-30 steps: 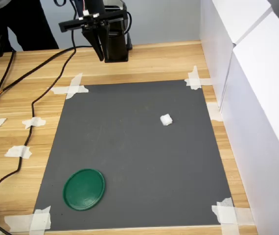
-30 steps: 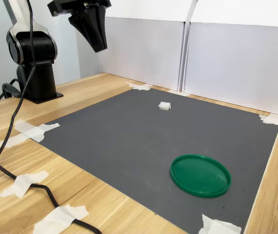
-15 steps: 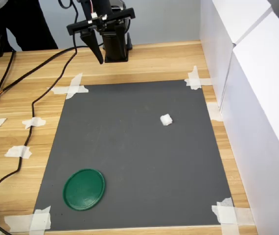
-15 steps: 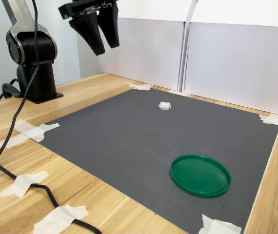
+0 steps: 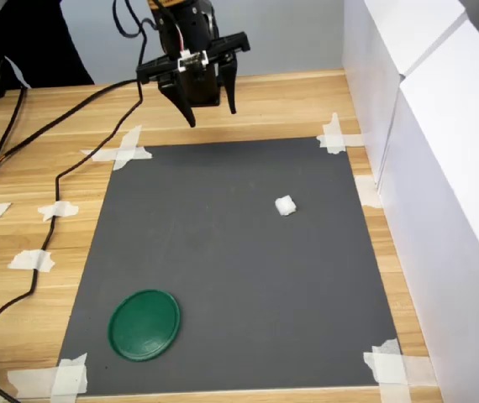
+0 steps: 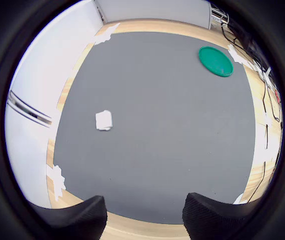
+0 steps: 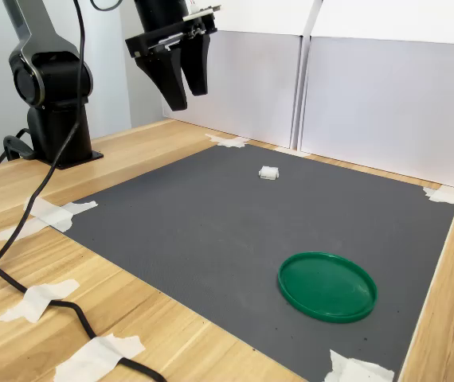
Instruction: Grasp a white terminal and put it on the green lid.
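- The gripper (image 5: pixel 212 116) hangs in the air above the far edge of the dark grey mat (image 5: pixel 223 277), its two black fingers (image 7: pixel 173 94) pointing down with a clear gap between them and nothing held.
- In the wrist view the two fingertips (image 6: pixel 85 216) stand well apart, with bare mat and a strip of wooden table (image 5: pixel 38 185) showing between them.
- The white terminal (image 5: pixel 285 205) lies on the mat, well apart from the gripper: lower and to the right of it in the first exterior view, touching nothing. In the second exterior view the piece (image 7: pixel 268 172) sits below and to the right of the fingers.
- The green lid (image 5: pixel 144 324) lies flat on the mat much farther from the gripper than the terminal is, near the mat's corner at the first exterior view's lower left. Its top is bare.
- Open mat lies between the gripper and the terminal, and between the terminal and the lid.
- White panels (image 5: pixel 424 151) wall off the side of the table beyond the terminal, at the first exterior view's right.
- A black cable (image 5: pixel 63 176) trails over the wood on the gripper's other side, off the mat, past white tape strips (image 5: pixel 122 151) that pin the mat's corners.
- The arm's black base (image 7: pixel 52 103) stands on the table behind the gripper.
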